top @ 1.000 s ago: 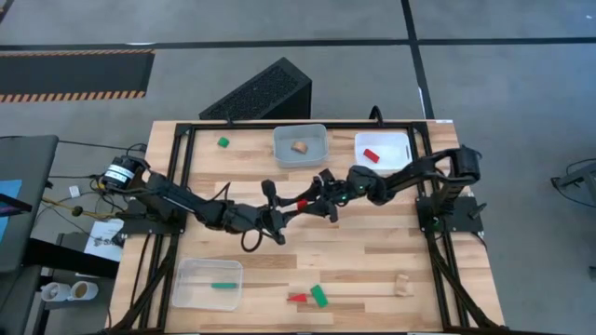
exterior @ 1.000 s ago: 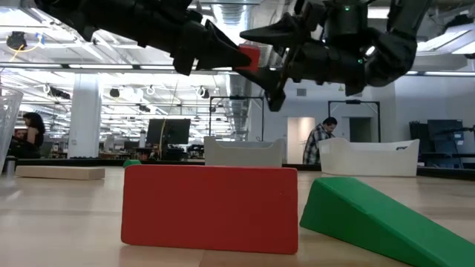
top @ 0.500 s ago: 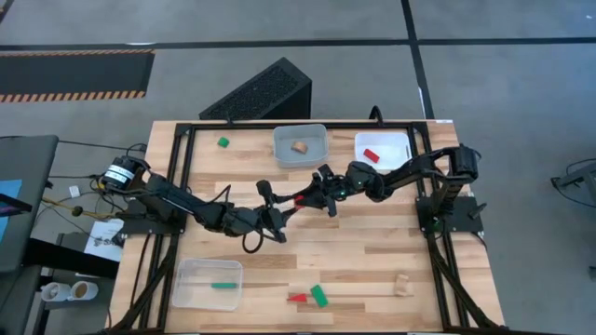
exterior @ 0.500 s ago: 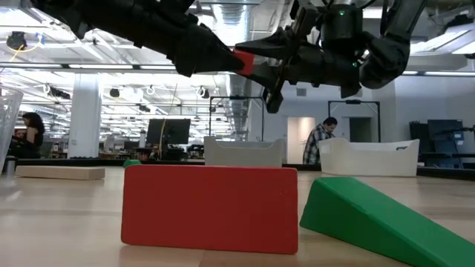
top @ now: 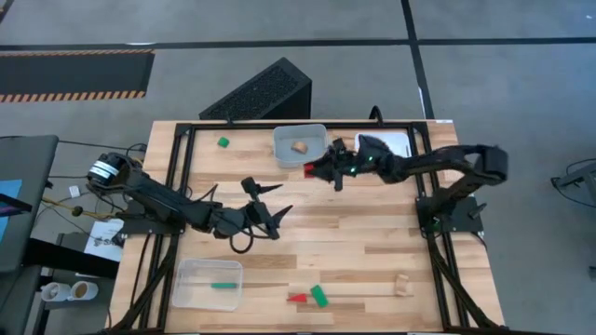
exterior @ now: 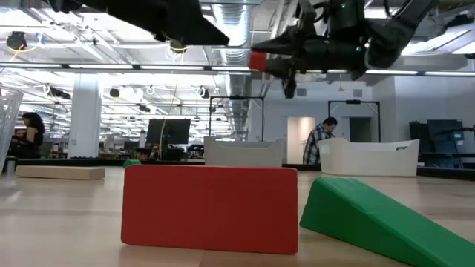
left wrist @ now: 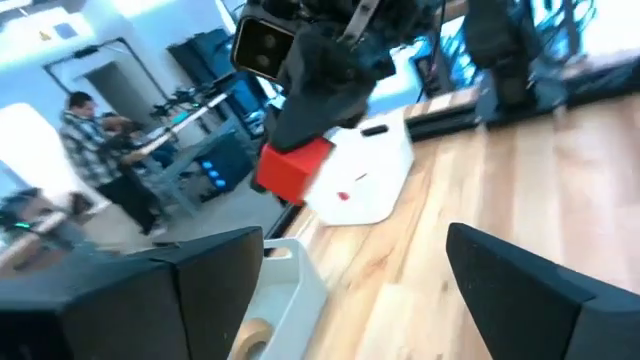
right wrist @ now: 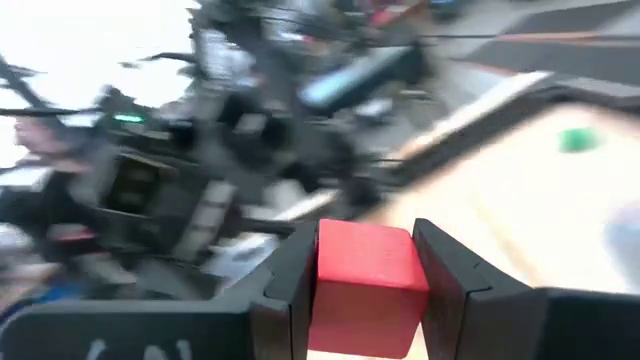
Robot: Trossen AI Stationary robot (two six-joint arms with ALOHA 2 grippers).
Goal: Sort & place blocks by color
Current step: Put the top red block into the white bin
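A small red block [top: 309, 170] hangs in the air beside the middle clear bin [top: 315, 156], with my right gripper [top: 315, 170] shut on it; the block also shows in the left wrist view [left wrist: 295, 170] and the low view [exterior: 257, 61]. My left gripper [top: 275, 198] stands open over the table's middle, apart from the block and holding nothing. A wooden block [top: 299, 146] lies in the middle bin. A green bar [top: 223, 286] lies in the near-left bin [top: 191, 288]. Loose on the table are a green block [top: 223, 142], a red block [top: 296, 298], a green wedge [top: 319, 296] and a wooden block [top: 402, 284]. My right gripper pinches the red block by two opposite side faces [right wrist: 325, 280] between its two fingers [right wrist: 445, 275]. The fingers come roughly level from the table's right side. The block sticks out past the fingertips and hangs clear of the table.
A white bin [top: 396, 141] stands at the far right, partly under my right arm. In the low view a red block [exterior: 210, 205] and a green wedge [exterior: 386, 215] fill the foreground. People stand in the room beyond the table.
My right gripper has shut on the red block, which my left gripper held. My left gripper has opened, let go and drawn back toward the table's left edge. My right gripper has carried the block toward the far edge, up beside the middle bin.
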